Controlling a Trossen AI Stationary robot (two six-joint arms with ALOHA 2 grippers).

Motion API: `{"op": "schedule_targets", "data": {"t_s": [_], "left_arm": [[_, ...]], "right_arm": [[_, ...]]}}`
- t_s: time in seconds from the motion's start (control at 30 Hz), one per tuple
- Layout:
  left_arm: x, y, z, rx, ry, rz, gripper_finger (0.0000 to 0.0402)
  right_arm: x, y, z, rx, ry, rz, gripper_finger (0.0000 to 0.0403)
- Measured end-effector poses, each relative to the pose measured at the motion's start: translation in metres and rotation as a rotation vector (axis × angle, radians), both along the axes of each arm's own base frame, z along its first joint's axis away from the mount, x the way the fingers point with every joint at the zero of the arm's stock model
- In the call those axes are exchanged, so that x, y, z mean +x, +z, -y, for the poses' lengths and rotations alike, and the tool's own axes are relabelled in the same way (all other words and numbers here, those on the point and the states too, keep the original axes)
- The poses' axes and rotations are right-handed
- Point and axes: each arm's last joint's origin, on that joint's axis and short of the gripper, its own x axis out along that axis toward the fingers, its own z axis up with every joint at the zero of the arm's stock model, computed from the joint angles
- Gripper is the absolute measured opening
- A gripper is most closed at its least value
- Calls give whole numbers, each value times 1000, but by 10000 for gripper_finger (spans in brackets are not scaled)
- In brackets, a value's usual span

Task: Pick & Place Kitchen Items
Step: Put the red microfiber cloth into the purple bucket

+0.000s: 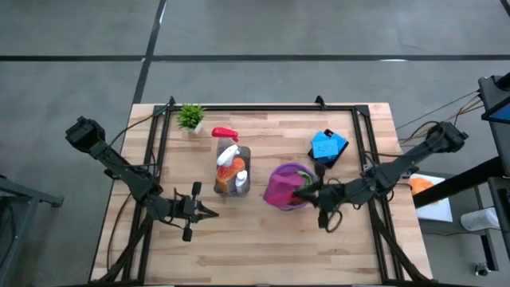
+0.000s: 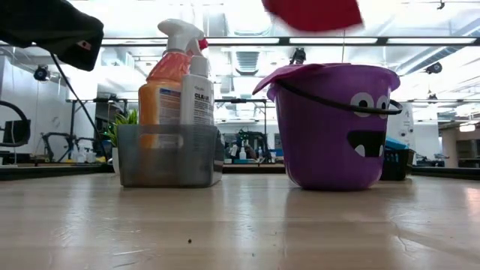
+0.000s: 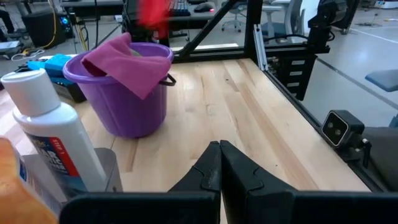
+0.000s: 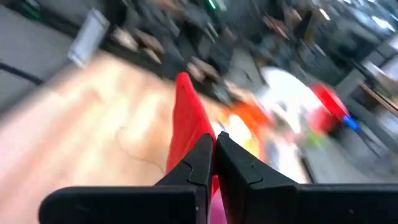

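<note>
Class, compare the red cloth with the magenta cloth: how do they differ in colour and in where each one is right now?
The red cloth is held in the right hand, clear of the table; the magenta cloth is draped over the purple bucket's rim. One is red, the other magenta. Both are soft cloths at the bucket.

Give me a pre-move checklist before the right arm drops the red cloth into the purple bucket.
1. Grip on the red cloth: right gripper is shut on it. Ok.
2. Cloth lifted above the purple bucket: the low view shows it hanging over the rim. Ok.
3. Cloth centred over the opening: the right gripper sits at the bucket's edge in the high view. Cannot tell.
4. Bucket opening free: a magenta cloth drapes over the rim and covers part of it. Not ok.
5. Left gripper out of the way: shut, empty, beside the grey bin with the bottles. Ok.
6. Bucket upright on the table. Ok.
</note>
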Motion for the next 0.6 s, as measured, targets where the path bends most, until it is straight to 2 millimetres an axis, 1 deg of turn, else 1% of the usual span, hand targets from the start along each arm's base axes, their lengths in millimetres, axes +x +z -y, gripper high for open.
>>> {"op": "schedule_targets", "data": {"t_s": [0.13,0.27,0.33,0.43,0.6], "left_arm": [[0,0,0,-1,1,2,0],[0,1,0,-1,0,4,0],[0,1,0,0,0,4,0],[0,1,0,0,0,4,0],[0,1,0,-1,0,4,0]], "right_arm": [[-12,-5,18,-22,-150,-105,18],[-14,-17,30,9,-242,-224,18],[-10,-25,33,31,-262,-273,18],[1,-39,35,82,-217,-365,18],[22,-69,44,142,-198,-544,18]]}}
